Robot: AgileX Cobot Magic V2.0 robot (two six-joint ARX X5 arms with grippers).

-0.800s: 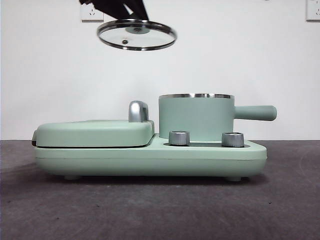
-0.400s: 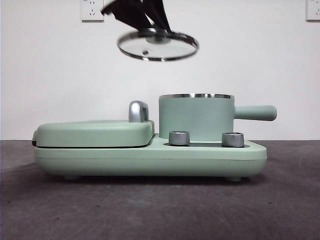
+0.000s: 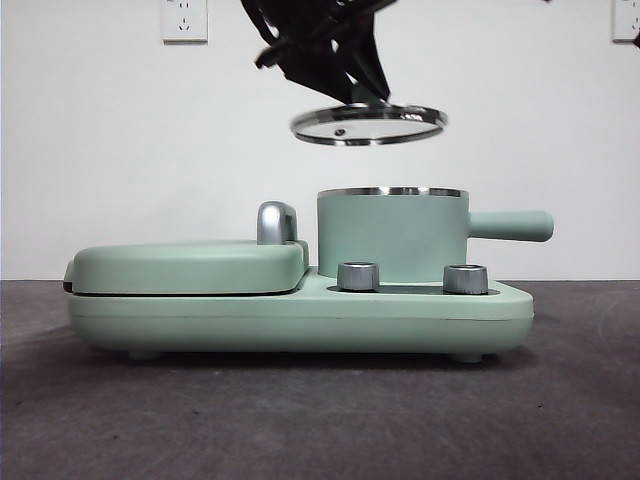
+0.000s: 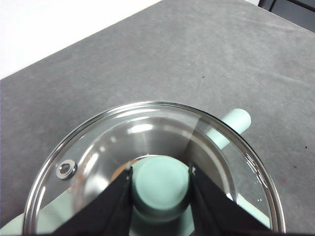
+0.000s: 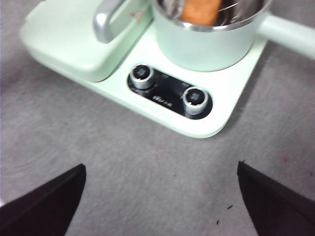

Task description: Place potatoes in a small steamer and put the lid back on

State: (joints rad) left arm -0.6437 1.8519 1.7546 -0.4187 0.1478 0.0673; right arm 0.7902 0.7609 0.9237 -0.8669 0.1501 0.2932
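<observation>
at the left of the front view lies the flat mint-green griddle cover (image 3: 190, 265) with its curved chrome handle (image 3: 277, 222), part of the mint-green cooker base (image 3: 300, 320) on the dark grey counter (image 3: 320, 420). it has no part in this step. right of it stands the small mint-green cylindrical steamer pot (image 3: 392, 235) with a chrome rim and a straight side handle (image 3: 510, 225), behind two chrome dials (image 3: 359, 276).

the left pincer (image 4: 160, 179) hangs above the pot with its jaws clamped on the mint-green knob (image 4: 160, 183) of the round clear glass lid (image 3: 368, 124). the lid is in the air, well clear of the rim and a little left of the pot's centre, near level. the orange-brown potato (image 5: 201, 11) already sits inside the pot, as the right wrist view shows.

to do this well, i would carry the lid a touch further right until its chrome ring lines up with the pot's rim all round, level it, then lower straight down. the potato may stand high in the pot, so a slow descent lets the lid settle rather than rock. release only once the rim seats.

the right pincer (image 5: 160, 196) waits out over the counter in front of the cooker, jaws spread wide and empty.
</observation>
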